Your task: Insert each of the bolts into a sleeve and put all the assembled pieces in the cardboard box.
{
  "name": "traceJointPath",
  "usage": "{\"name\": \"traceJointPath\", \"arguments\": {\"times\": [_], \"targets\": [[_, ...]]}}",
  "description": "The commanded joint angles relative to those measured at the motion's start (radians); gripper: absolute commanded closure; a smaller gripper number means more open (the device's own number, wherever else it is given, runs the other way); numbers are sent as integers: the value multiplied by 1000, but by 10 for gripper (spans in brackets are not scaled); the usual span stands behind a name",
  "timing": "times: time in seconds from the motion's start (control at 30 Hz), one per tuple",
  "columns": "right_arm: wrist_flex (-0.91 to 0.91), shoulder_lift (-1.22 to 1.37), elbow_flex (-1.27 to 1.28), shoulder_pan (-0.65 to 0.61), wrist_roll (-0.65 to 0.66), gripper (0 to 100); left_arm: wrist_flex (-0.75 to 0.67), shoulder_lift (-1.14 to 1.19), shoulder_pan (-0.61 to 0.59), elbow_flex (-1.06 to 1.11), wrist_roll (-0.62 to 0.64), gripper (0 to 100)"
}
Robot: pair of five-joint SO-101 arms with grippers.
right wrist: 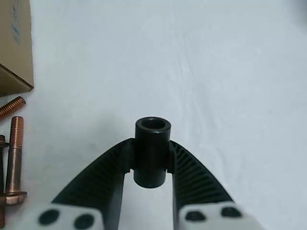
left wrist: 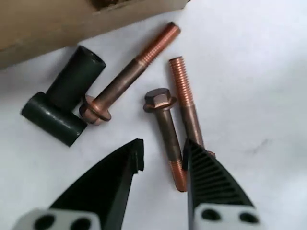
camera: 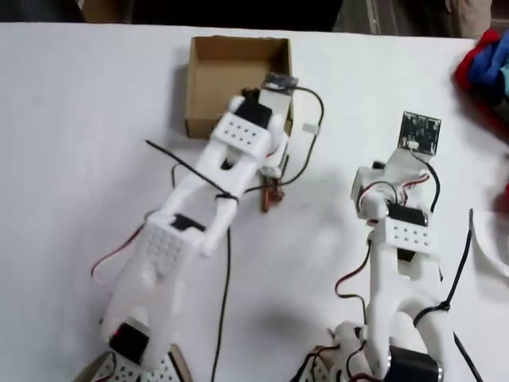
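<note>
Copper bolts (left wrist: pixel 129 79) near cardboard box (left wrist: pixel 57 24) on surface (left wrist: pixel 259 72) | left end effector (left wrist: pixel 164 146) open over one bolt (left wrist: pixel 164 120) | right end effector (right wrist: pixel 151 155) clamped on black sleeve (right wrist: pixel 152 132) | risk: adjacent bolt (left wrist: pixel 184 100) runs under finger (left wrist: pixel 206 177), closing may pinch both

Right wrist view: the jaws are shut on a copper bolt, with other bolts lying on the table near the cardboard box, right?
No. The right wrist view shows the jaws shut on a black sleeve, not a bolt. Other bolts do lie on the table near the cardboard box.
</note>
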Motion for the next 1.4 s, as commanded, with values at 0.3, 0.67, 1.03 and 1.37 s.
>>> {"name": "traceJointPath", "arguments": {"times": [0.3, 0.67, 1.03, 1.37], "targets": [[-19, -45, -11, 7, -5, 979, 74, 196, -8, -323, 178, 842], [-19, -42, -11, 7, -3, 979, 71, 267, -20, -361, 186, 840], [-19, -42, -11, 7, -3, 979, -46, 276, -38, -361, 186, 843], [-19, -42, -11, 7, -2, 979, -9, 275, -41, -360, 95, 976]]}}
